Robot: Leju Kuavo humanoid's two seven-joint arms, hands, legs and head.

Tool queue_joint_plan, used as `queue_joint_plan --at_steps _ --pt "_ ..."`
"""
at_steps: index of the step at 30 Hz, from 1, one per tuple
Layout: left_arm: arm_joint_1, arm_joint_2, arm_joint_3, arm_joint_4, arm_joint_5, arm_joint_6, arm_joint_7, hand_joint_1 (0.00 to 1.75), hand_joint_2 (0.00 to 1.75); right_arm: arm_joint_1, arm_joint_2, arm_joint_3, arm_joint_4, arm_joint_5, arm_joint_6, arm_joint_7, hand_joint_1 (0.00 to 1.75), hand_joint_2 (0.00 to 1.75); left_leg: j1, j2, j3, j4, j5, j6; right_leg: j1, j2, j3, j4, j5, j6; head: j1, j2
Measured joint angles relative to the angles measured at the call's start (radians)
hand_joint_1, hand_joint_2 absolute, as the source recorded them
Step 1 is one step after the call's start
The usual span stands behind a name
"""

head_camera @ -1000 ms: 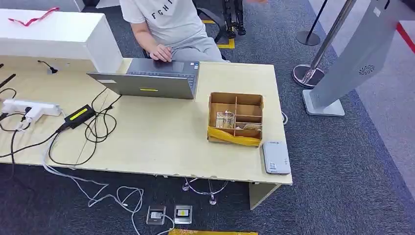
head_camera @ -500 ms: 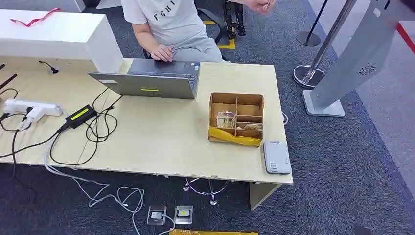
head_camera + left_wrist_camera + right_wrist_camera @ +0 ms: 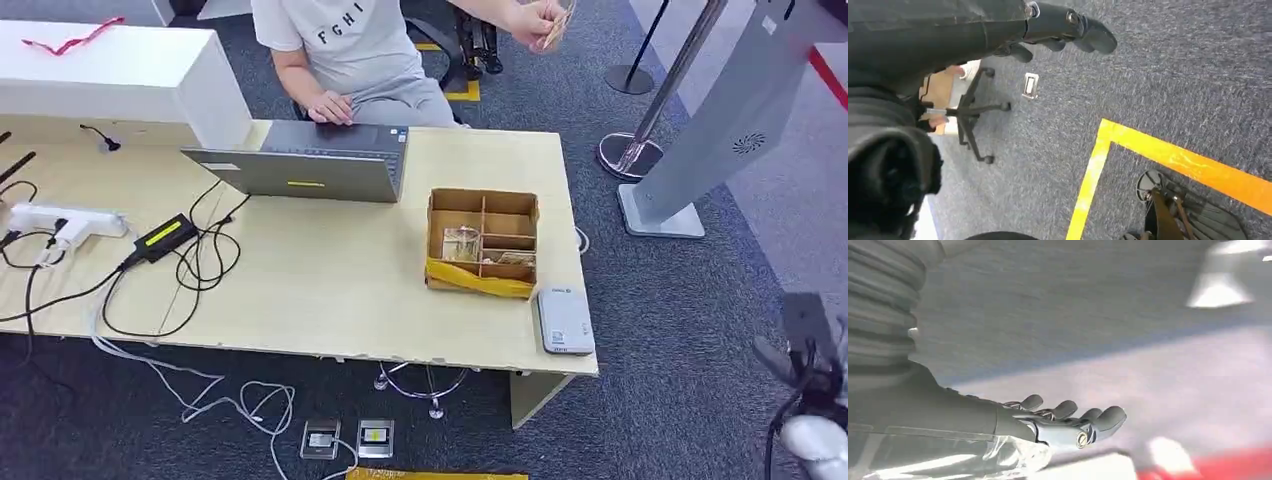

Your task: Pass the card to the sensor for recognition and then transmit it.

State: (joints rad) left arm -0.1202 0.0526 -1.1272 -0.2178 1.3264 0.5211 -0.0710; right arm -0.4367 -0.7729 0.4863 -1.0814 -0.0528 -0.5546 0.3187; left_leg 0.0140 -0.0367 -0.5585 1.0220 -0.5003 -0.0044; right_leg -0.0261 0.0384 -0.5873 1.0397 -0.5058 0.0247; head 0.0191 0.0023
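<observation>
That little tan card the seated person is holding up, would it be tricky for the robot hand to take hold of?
Probably a bit. The small tan card looks thin and flat, so likely light and slightly bendy, leaving only edges to pinch. The person's hand covers part of it, narrowing the grasping area. The right robot hand, fingers apart and empty, appears bulky beside such a slim thing.

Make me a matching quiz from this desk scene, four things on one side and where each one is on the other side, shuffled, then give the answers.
Things:
1. card
2. card reader
3. laptop
4. cardboard box

Places:
A. flat near the table's front right corner
B. in front of the seated person, far edge of the table
C. held up in the person's raised hand
D. between the laptop and the card reader

Pairs: 1-C, 2-A, 3-B, 4-D
</observation>
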Motion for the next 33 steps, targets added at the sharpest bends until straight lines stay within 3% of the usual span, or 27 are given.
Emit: queue_joint_plan --at_steps 4,9,14,19,24,29,33 --pt "-0.001 0.003 -0.009 0.000 -0.005 -0.007 -0.012 0.00 0.00 -0.093 -0.014 -0.013 -0.150 0.082 0.029 0.078 0.00 1.75 0.000 -0.007 0.001 0.000 0.002 0.001 0.000 -0.006 0.000 0.000 0.000 0.000 0.000 0.000" --pt "0.002 0.008 -0.015 0.000 -0.009 -0.007 -0.022 0.00 0.00 -0.222 -0.025 -0.007 -0.320 0.136 0.065 0.123 0.00 1.75 0.000 -0.007 -0.003 0.000 0.003 0.001 0.000 -0.007 -0.002 0.000 0.000 0.000 0.000 0.000" --pt "-0.002 0.009 -0.018 0.000 -0.022 -0.010 -0.002 0.00 0.00 -0.348 0.003 0.042 -0.401 0.189 0.113 0.131 0.00 1.75 0.000 -0.007 -0.003 0.000 0.003 0.000 0.000 -0.006 -0.002 0.000 0.000 0.000 0.000 0.000" --pt "-0.001 0.010 -0.032 0.000 -0.026 -0.010 0.003 0.00 0.00 -0.400 0.024 0.092 -0.443 0.185 0.125 0.125 0.00 1.75 0.000 -0.010 -0.004 0.000 0.003 0.001 0.000 -0.009 -0.001 0.000 0.000 0.000 0.000 0.000" --pt "-0.005 0.014 -0.040 0.000 -0.042 -0.023 -0.002 0.00 0.00 -0.432 0.073 0.176 -0.459 0.256 0.247 0.088 0.00 1.75 0.000 -0.009 -0.003 0.000 0.003 0.000 0.001 -0.007 -0.002 0.000 0.000 0.000 0.000 0.000" --pt "-0.007 0.017 -0.048 0.000 -0.060 -0.040 -0.040 0.00 0.00 -0.464 0.154 0.323 -0.459 0.478 0.367 0.083 0.00 1.75 0.001 -0.009 -0.003 0.000 0.003 0.000 0.002 -0.007 -0.002 0.000 0.000 0.000 0.000 0.000" --pt "-0.007 0.023 -0.061 0.000 -0.069 -0.048 -0.039 0.00 0.00 -0.467 0.204 0.399 -0.457 0.569 0.442 0.089 0.00 1.75 0.001 -0.010 -0.004 0.000 0.003 0.000 0.001 -0.008 -0.002 0.000 0.000 0.000 0.000 0.000"
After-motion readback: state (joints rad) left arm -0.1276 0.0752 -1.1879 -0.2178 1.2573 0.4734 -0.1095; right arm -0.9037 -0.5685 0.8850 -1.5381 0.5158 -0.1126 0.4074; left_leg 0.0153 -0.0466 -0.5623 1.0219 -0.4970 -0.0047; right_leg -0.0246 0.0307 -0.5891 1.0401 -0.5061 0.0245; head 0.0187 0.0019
